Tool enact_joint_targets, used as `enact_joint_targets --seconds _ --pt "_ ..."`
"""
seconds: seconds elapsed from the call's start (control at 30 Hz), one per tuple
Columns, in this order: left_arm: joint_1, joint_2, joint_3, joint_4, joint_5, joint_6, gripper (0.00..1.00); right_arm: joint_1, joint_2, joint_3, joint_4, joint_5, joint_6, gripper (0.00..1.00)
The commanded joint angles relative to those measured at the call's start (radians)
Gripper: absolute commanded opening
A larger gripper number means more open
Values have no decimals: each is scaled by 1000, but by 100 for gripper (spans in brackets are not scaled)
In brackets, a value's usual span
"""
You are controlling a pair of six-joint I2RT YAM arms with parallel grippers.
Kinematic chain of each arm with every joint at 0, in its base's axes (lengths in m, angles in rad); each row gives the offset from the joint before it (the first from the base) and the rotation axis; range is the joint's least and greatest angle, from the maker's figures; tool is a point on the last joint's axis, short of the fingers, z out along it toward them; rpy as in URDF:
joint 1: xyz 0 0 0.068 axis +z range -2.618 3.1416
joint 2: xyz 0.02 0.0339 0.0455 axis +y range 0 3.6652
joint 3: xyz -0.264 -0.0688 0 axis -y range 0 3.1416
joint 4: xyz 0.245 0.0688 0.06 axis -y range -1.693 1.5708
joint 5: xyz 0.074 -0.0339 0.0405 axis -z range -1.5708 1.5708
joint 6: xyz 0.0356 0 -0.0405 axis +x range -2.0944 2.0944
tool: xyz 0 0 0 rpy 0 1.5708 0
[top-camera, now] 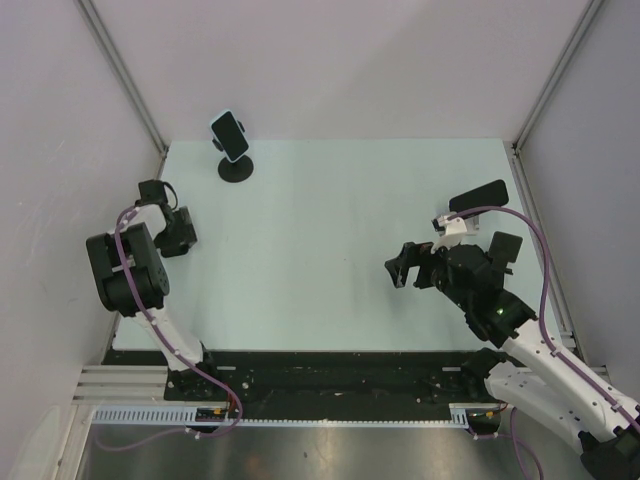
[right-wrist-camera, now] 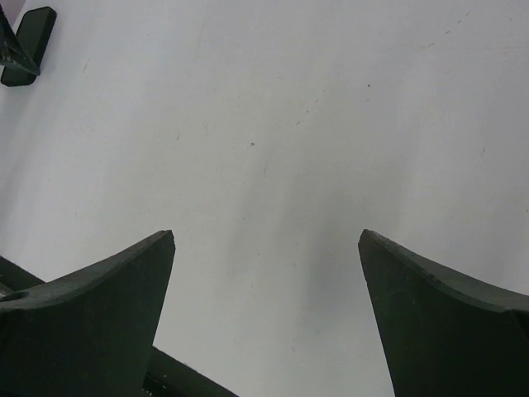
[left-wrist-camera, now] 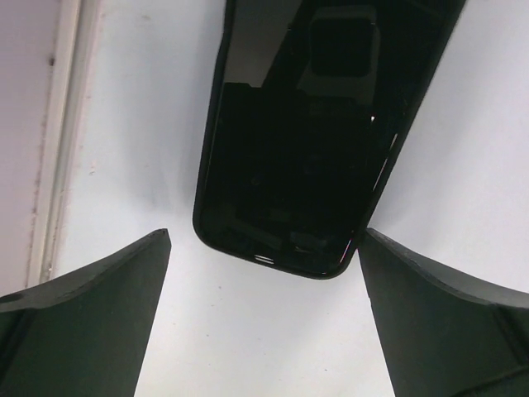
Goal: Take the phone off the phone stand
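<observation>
Nearly finished: glossy black phone (top-camera: 229, 133) lies flat at left edge of pale table, out of its black round-based stand (top-camera: 236, 170), L hand (left-wrist-camera: 264, 240) wide open & empty near it, R hand (top-camera: 400, 268) open, empty, well apart; lift-out already done.

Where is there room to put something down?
The wide middle of the table, between the left end effector and right end effector, is bare, and so is the far right corner. The far left is crowded by the phone stand.
</observation>
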Motion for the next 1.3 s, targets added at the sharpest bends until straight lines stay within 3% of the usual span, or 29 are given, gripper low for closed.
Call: enact_joint_targets --seconds 0.0,0.43,0.63,0.93,1.27 --pt "17 -22 -8 5 -153 5 100 -5 -12 2 39 -23 -13 100" --pt "33 -42 -27 21 -106 -26 100 -6 -32 5 52 -56 12 99" --pt "-6 -172 -41 18 -32 -54 100 -26 -47 43 9 -10 -11 99" --pt "-294 -421 -35 19 36 -31 100 -92 -39 151 -143 143 -31 100" --pt "-654 -668 -114 18 95 -8 100 -328 57 260 -251 166 16 100"
